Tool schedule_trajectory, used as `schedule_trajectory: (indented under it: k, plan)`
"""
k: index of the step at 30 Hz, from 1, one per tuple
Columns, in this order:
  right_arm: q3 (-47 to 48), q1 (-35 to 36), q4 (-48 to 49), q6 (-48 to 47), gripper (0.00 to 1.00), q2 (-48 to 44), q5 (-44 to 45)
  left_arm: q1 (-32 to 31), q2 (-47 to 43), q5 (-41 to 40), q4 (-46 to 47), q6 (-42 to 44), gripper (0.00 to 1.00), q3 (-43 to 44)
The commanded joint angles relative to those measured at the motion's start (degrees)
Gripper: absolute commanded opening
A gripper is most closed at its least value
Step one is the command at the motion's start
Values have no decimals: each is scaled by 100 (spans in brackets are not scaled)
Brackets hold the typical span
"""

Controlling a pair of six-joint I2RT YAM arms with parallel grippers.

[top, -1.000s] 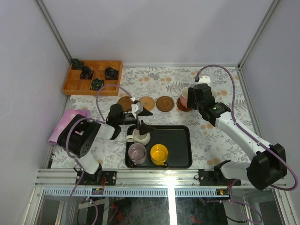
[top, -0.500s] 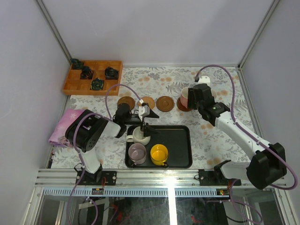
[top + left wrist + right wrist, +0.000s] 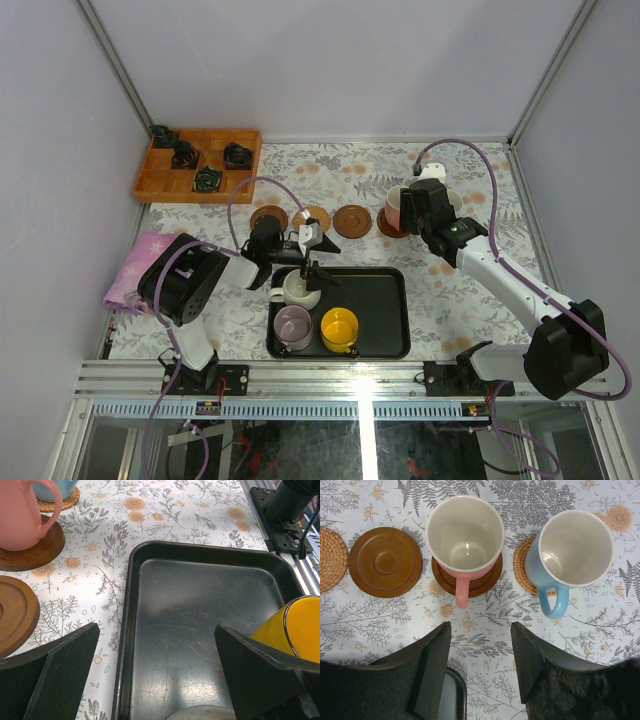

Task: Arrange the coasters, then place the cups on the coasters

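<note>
My left gripper [image 3: 155, 645] is open over the black tray [image 3: 200, 595]. The cream cup's rim [image 3: 205, 712] shows low between its fingers, and the yellow cup [image 3: 295, 630] stands by the right finger. In the top view the cream cup [image 3: 300, 290], the lilac cup [image 3: 293, 326] and the yellow cup [image 3: 339, 328] stand in the tray. My right gripper [image 3: 480, 627] is open and empty, just short of the pink-handled cup [image 3: 465, 535] on a dark coaster [image 3: 467, 580] and the blue cup [image 3: 575, 550] on a woven coaster [image 3: 520, 565]. A bare brown coaster [image 3: 385, 562] lies to their left.
Two more bare coasters [image 3: 268, 217] [image 3: 316, 216] continue the row to the left. A wooden box [image 3: 200, 165] with black parts sits at the back left. A pink cloth [image 3: 150, 265] lies by the left arm. Metal rails [image 3: 350, 380] run along the near edge.
The left arm has swung in and its gripper has shifted slightly right by the cream cup. The right arm has barely moved.
</note>
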Motion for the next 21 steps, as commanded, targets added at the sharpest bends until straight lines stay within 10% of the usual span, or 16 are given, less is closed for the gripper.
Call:
schedule_trajectory:
  k: [1, 21]
  plan:
    - [84, 54, 64, -39, 58, -22, 71, 8, -365, 7, -882, 723, 100, 258]
    - [120, 62, -49, 16, 56, 164, -61, -79, -231, 173, -101, -128, 100, -18]
